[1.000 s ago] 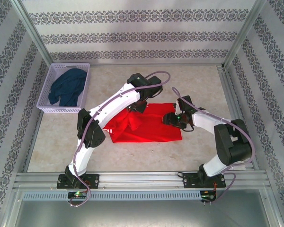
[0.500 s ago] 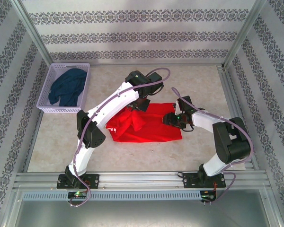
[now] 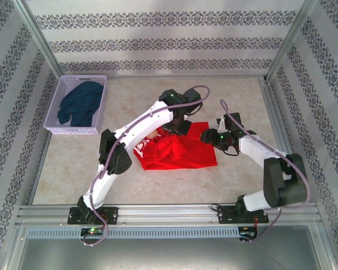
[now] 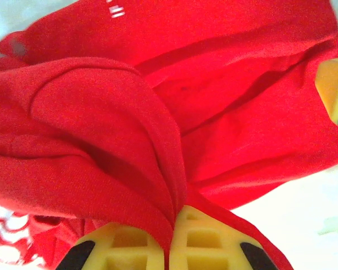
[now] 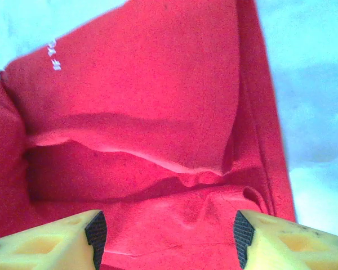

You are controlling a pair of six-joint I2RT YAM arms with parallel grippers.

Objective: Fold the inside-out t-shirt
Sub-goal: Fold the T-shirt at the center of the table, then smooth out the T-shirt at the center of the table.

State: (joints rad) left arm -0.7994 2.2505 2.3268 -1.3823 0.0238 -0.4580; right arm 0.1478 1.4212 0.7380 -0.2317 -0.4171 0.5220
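The inside-out t-shirt [image 3: 177,154] lies near the middle of the table [image 3: 62,169]. It is flat toward 3 o'clock and heaped in a ridge toward 9 o'clock, where a scrap of its print shows.

The risk, as I judge it, is in that heap — a single pinched ridge pulled across the cloth can drag the layers beneath along with it, so the fold lands rucked or crooked. If the pinch is shallow, the fabric could slip out mid-pull. Nothing pins the 2 o'clock corner either, so the whole shirt may skate over the table instead of folding.

The left gripper [image 4: 172,239], at the shirt's 12 o'clock edge, is clamped tight on a gathered fold of red cloth, its fingers pressed together. The right gripper [image 5: 166,233], at the 2 o'clock corner, has its jaws wide apart astride a wrinkle — holding nothing. Whether its pads touch the cloth I cannot tell.

Away at 10 o'clock a basket [image 3: 53,121] holds a navy garment [image 3: 79,104].
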